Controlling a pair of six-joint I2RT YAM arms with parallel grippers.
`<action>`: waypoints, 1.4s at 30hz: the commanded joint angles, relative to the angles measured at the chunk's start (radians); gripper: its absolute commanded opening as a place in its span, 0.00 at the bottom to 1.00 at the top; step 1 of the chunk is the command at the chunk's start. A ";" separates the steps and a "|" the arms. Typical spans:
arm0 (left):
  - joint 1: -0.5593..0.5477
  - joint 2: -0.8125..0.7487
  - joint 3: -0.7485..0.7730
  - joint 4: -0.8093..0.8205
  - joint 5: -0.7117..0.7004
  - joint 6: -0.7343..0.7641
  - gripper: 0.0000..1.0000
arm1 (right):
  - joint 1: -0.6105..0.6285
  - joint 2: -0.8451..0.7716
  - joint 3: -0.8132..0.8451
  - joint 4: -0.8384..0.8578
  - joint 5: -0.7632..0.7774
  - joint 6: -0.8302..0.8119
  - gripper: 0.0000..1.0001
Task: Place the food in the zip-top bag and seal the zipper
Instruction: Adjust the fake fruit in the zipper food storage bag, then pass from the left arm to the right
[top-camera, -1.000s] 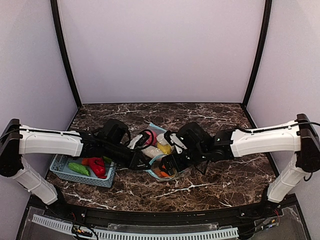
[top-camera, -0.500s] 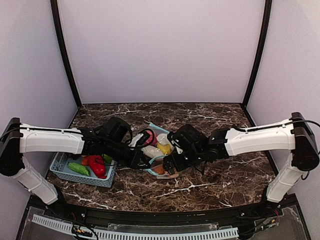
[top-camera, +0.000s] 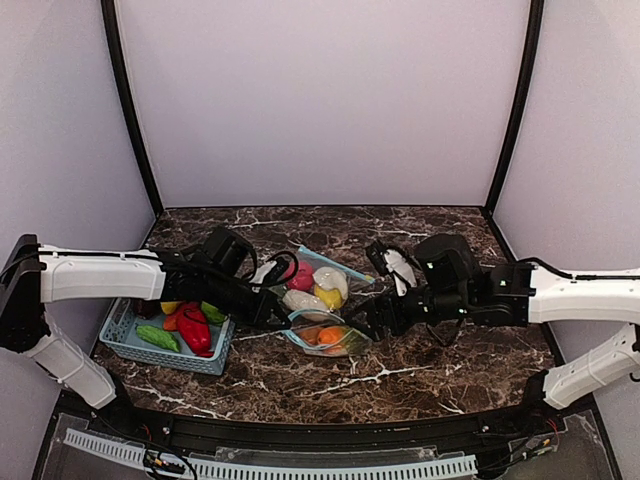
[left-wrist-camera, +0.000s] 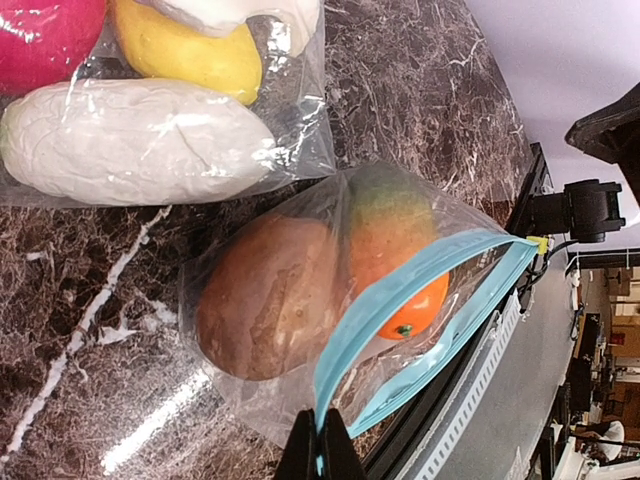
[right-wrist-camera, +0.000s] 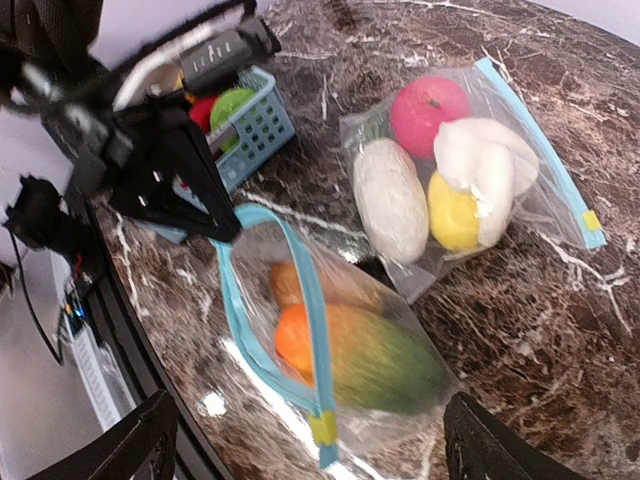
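L pincer (left-wrist-camera: 321, 422) pinched shut on blue zipper (left-wrist-camera: 400, 300) of open zip bag (left-wrist-camera: 230, 410), just right of basket (top-camera: 118, 330); mango (left-wrist-camera: 390, 230) & potato (left-wrist-camera: 265, 300) inside. R pincer (right-wrist-camera: 325, 445) spread wide, holding nothing, farther right of basket.

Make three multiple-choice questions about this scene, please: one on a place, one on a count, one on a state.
1. Where does the teal basket stand? A. At the left side of the table. B. At its right side. C. On the bags.
2. How many zip-top bags lie there? A. One. B. Two. C. Four.
3. What is the left gripper doing? A. Hanging open over the basket. B. Pinching the blue zipper strip of the near bag. C. Gripping the basket's rim.
Answers: 1 A, it shows at the left in the top view; 2 B, the near bag and a far bag show; 3 B, it is shut on the strip.
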 joint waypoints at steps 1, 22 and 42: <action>0.011 0.005 0.025 -0.045 0.019 0.031 0.01 | -0.010 -0.080 -0.153 0.123 -0.049 -0.083 0.82; 0.013 0.005 0.031 -0.045 0.013 0.043 0.01 | 0.002 0.020 -0.265 0.332 -0.130 -0.189 0.53; 0.018 0.010 0.046 -0.077 -0.010 0.064 0.01 | 0.003 0.039 -0.288 0.338 -0.088 -0.195 0.00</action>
